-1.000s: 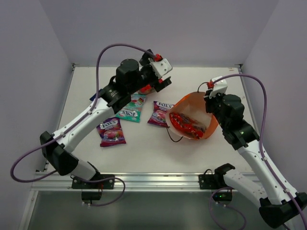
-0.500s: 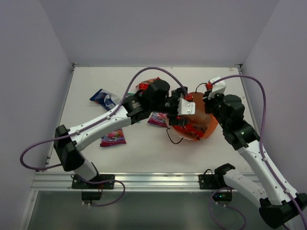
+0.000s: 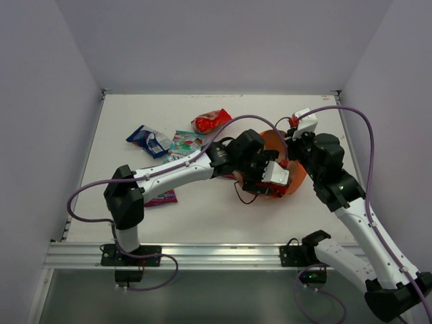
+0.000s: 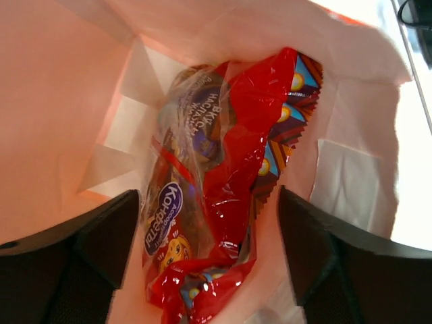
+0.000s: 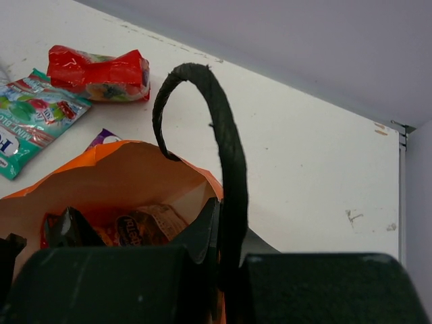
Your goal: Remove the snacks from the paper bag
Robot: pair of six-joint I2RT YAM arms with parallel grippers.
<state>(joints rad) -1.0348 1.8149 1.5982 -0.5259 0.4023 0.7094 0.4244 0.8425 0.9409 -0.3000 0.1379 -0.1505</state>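
Observation:
The orange paper bag (image 3: 295, 179) lies tilted on the table, mouth facing left. My right gripper (image 3: 295, 146) is shut on its rim beside the dark cord handle (image 5: 229, 155), holding the mouth open. My left gripper (image 3: 270, 177) is open inside the bag (image 4: 67, 101). Its fingers (image 4: 101, 243) stand on either side of the large red packet (image 4: 233, 175) without closing on it. On the table lie the small red packet (image 3: 211, 120), the blue packet (image 3: 148, 140), the teal packet (image 3: 185, 143) and the magenta packet (image 3: 162, 198), which is partly under my left arm. A purple corner (image 5: 102, 138) shows behind the bag.
The walls of the enclosure close the table at the back and on both sides. My left arm (image 3: 175, 177) stretches across the middle of the table from the near left. A loop of the bag's other cord handle (image 3: 244, 196) lies in front of the bag.
My left arm swung from the back of the table to the bag and went inside with the gripper open. The small red packet now lies at the back. My right arm held still.

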